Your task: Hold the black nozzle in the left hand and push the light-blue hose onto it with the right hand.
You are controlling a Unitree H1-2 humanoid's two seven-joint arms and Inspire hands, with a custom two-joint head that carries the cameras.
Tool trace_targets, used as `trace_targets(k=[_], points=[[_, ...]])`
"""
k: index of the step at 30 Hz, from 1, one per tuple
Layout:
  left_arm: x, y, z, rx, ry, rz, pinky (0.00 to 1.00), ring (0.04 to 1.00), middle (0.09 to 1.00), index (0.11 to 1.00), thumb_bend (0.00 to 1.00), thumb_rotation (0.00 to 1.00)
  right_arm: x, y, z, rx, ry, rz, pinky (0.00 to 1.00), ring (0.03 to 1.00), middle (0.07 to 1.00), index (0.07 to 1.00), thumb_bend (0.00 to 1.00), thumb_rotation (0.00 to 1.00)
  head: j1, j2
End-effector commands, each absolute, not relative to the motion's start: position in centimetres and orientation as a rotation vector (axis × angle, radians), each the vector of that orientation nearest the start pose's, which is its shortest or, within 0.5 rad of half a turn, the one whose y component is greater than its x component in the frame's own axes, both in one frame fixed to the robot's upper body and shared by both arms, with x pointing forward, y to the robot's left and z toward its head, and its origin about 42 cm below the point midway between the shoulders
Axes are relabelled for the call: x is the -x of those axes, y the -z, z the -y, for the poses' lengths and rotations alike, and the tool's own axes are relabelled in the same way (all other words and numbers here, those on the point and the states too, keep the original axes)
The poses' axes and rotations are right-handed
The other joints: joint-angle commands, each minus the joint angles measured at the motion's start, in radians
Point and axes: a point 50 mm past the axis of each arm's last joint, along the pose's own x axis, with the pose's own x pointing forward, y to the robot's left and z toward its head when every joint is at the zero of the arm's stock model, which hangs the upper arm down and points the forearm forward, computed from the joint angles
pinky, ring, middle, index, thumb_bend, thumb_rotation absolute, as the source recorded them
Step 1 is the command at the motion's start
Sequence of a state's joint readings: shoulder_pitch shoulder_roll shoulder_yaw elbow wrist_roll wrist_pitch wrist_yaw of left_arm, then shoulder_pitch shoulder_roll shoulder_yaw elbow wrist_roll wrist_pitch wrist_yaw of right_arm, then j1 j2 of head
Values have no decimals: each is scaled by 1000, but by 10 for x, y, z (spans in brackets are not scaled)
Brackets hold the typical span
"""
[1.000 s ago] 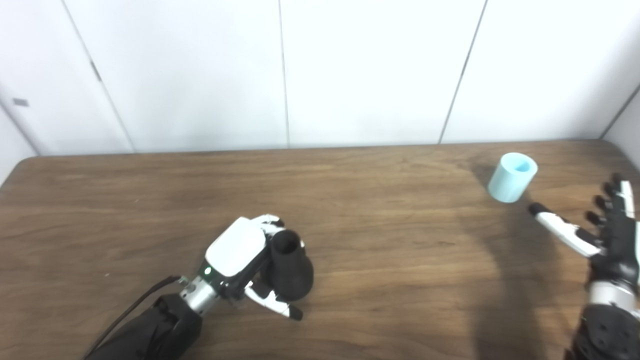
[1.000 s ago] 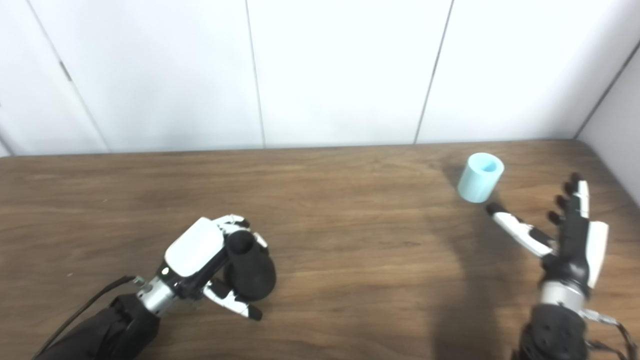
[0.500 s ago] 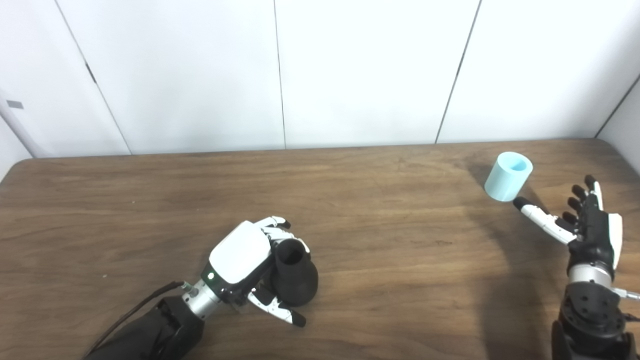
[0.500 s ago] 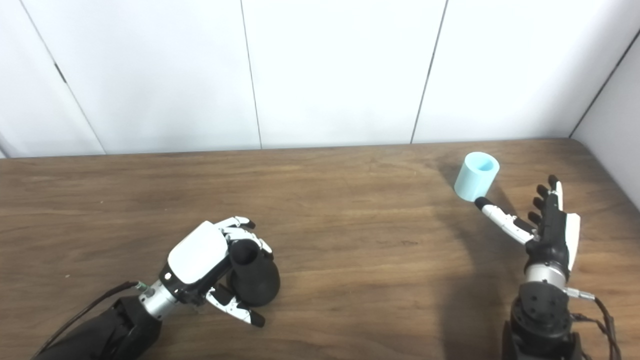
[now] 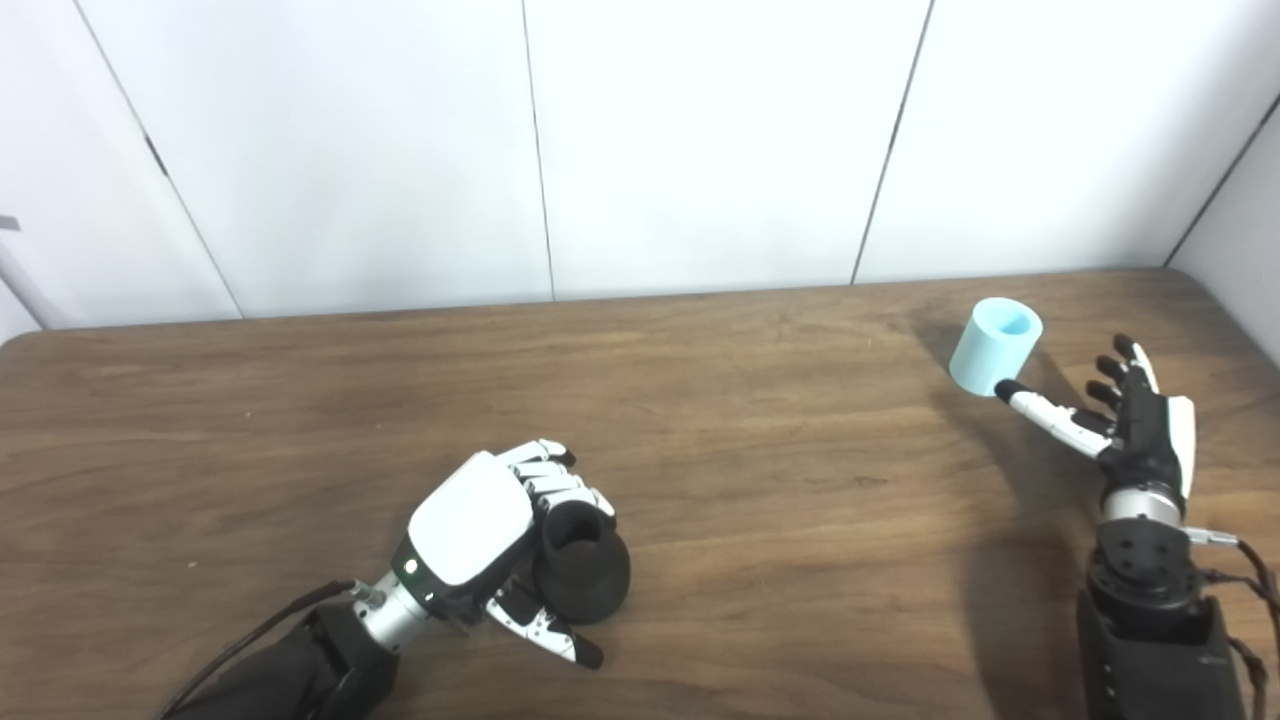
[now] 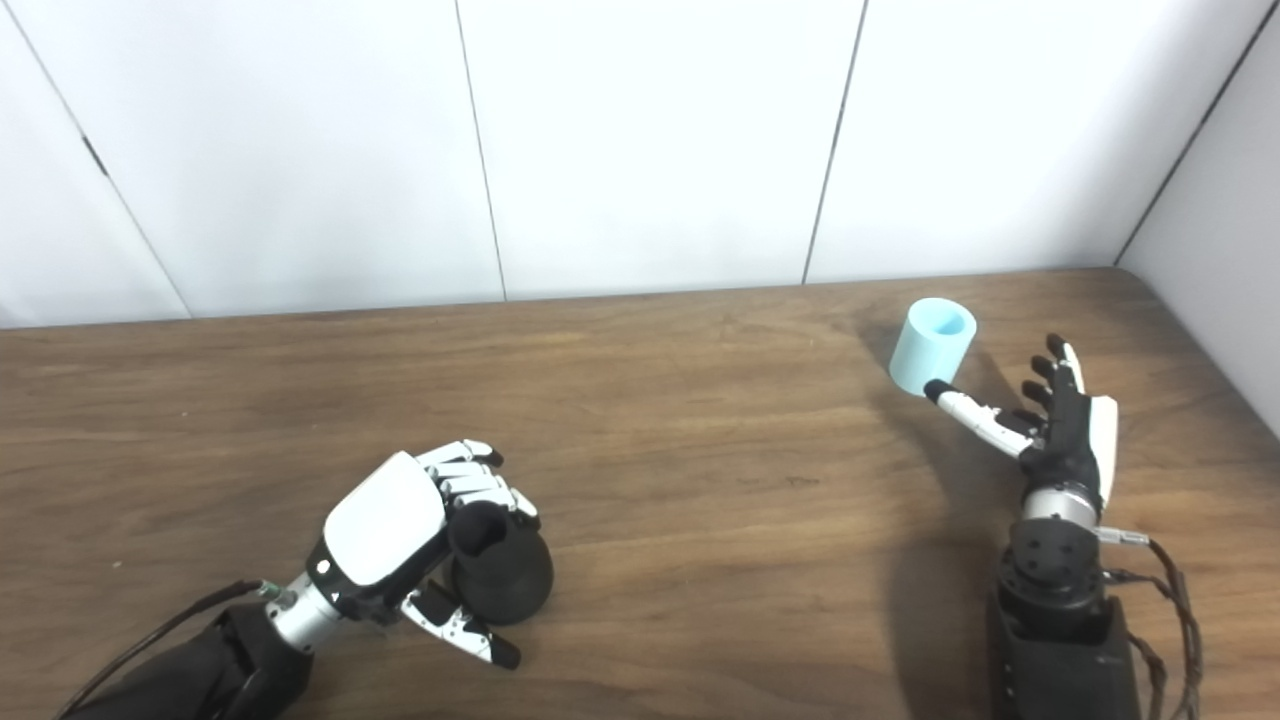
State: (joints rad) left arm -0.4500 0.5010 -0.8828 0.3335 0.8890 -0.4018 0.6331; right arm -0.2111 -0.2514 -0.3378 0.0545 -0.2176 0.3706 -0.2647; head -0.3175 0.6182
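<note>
My right hand (image 5: 1140, 425), fingers spread, has closed in until its thumb seems to touch the light-blue hose (image 5: 994, 346), while my left hand (image 5: 480, 530) stays wrapped round the black nozzle (image 5: 583, 568).

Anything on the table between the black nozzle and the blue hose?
No, only bare table separates the nozzle from the hose, shown in both eye views.

Black nozzle (image 6: 500, 572) gripped in left hand (image 6: 400, 530) near table's (image 6: 700, 500) front edge, left of middle. Light-blue hose (image 6: 930, 346) stood upright near back right corner. Right hand (image 6: 1050, 425) spread wide, thumb tip at hose base.
</note>
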Motion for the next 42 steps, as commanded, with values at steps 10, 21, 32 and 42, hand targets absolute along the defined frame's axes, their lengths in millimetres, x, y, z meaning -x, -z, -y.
trace_targets(k=[10,21,32,42], points=[[-236,-7,-164,-986,820,666,707,483,472,484,504,0,-370,-195,389,501,659,-16,650,771,834,875,880,261,0,3],[-232,-6,-155,-968,819,665,717,478,470,485,505,0,-393,-207,387,440,621,5,745,821,855,886,905,228,0,4],[-229,-5,-153,-932,813,617,729,478,472,480,505,0,-413,-202,388,405,628,-66,600,768,825,864,928,215,0,7],[-228,-6,-153,-926,813,609,728,480,471,480,505,0,-423,-205,386,317,618,-65,634,780,818,838,903,168,-4,9]])
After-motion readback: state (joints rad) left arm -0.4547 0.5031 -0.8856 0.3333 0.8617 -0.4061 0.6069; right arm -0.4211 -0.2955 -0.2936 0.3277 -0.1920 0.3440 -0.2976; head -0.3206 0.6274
